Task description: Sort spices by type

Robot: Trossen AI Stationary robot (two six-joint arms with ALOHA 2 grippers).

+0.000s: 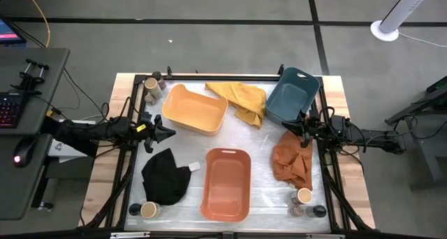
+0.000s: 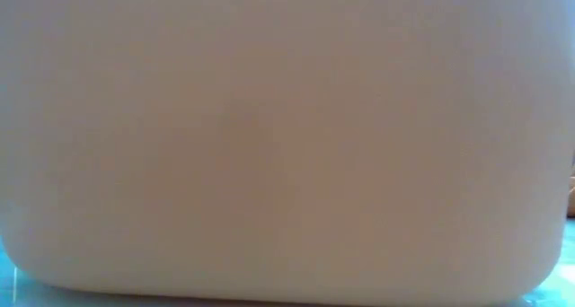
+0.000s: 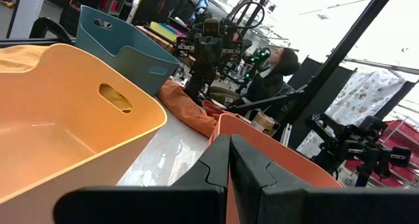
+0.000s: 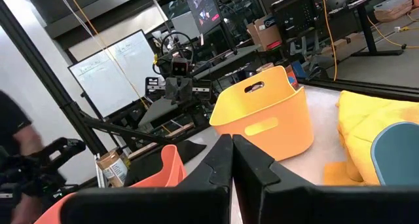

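Low view blocked by orange tub (image 2: 287, 145); spice jars (image 1: 151, 87) partly hidden.

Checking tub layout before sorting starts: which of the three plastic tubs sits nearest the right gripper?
The blue tub, at the table's far right corner, right beside the shut right gripper. The yellow tub and orange tub lie farther off, toward the middle.

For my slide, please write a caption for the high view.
Three plastic tubs, yellow, orange and blue, among cloths; small spice jars stand at table corners; both grippers, left and right, shut.
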